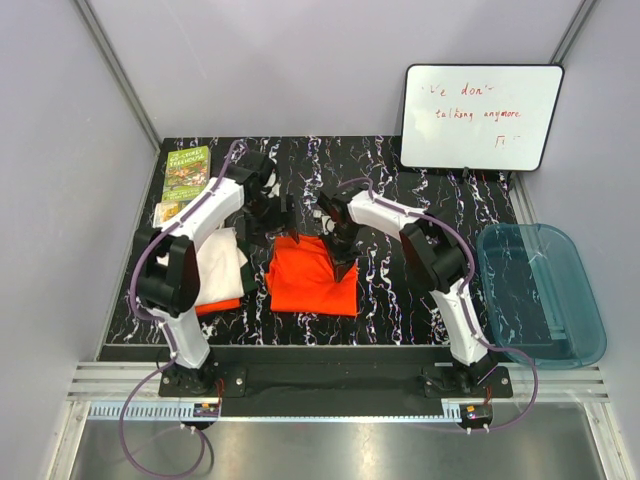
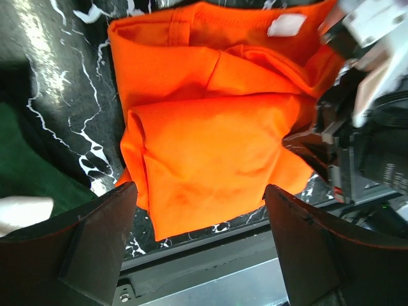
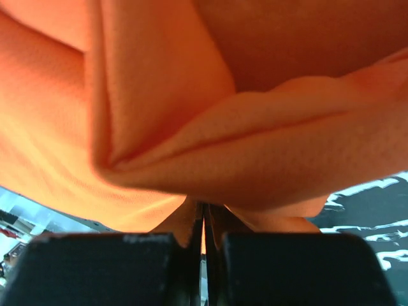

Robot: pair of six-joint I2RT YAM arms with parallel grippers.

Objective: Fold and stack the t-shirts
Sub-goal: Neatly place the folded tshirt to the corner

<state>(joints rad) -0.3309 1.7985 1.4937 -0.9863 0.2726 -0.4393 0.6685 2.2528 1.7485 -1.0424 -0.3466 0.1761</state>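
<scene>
The orange shirt lay in the middle of the black bench. It was folded up into a thick, lumpy block. Its collar end was on the far side, and a small white tag showed there.

The left jaws hung over the orange shirt. They were wide open and held nothing. In the left wrist view the shirt showed between them, and they did not touch it.

The right jaws were shut tight on the orange shirt. They pinched a fold of cloth at the shirt's right side. In the right wrist view the orange cloth bunched up just above the pinch and filled nearly the whole view.

A white shirt lay to the left of the orange one, with some bare bench between them. It was folded and sat on top of a red-orange shirt. Only the near edge of that one peeked out.

A dark green shirt showed in the left wrist view, left of the orange shirt and next to the white one. I could not tell how it was folded.

A green book lay at the far left corner of the bench. A whiteboard with red writing stood at the far right. A blue tub sat off to the right of the bench.
</scene>
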